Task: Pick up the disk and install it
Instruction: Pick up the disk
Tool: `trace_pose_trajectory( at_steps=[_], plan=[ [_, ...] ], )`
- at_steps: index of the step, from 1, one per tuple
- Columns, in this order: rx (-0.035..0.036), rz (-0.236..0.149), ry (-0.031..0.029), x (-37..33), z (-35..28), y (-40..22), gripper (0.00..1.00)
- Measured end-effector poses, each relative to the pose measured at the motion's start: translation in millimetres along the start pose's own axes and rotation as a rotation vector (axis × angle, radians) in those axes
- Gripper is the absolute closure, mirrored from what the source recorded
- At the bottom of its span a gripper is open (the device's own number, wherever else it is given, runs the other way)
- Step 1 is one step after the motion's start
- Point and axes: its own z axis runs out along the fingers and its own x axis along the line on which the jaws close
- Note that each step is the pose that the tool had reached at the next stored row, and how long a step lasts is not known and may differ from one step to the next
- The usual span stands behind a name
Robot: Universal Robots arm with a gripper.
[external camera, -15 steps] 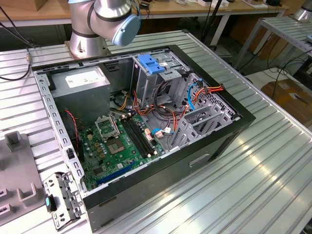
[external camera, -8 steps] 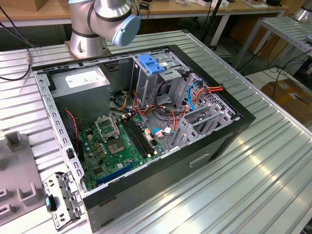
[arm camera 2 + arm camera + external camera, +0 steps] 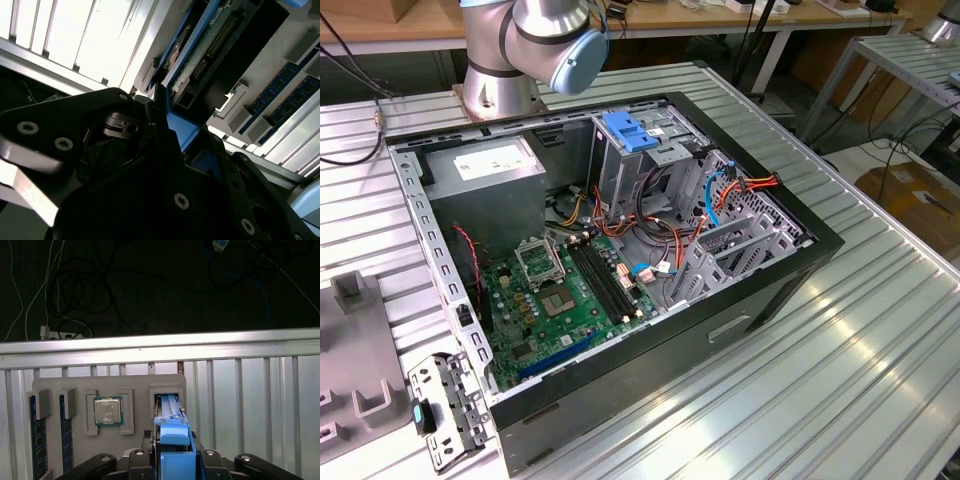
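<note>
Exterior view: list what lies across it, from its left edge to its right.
From the exterior view's left: grey moulded tray → metal bracket with a teal latch → green motherboard → ribbed blue clip on the grey cage → orange cables → cardboard box.

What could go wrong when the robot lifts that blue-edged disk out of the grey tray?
The disk stands on edge in a slot of the grey tray; a crooked pull might jam it or drag the tray along. The gripper is at the disk's blue plastic frame, which might flex and let the disk slip. In the exterior view, orange cables crowd the open computer case, so the disk could snag one.
</note>
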Motion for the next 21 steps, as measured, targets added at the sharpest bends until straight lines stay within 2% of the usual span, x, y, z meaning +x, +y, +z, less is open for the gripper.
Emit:
trace_pose_trajectory(
  at_steps=[4, 14, 17, 21],
  plan=[
    [0.0, -0.017, -0.0001, 0.0, 0.1, 0.0, 0.63],
    [0.0001, -0.029, -0.0002, 0.0, 0.1, 0.0, 0.63],
    [0.0, -0.051, -0.0002, 0.0, 0.0, 0.1, 0.63],
    [0.0, -0.051, -0.0002, 0.0, 0.1, 0.1, 0.63]
  ],
)
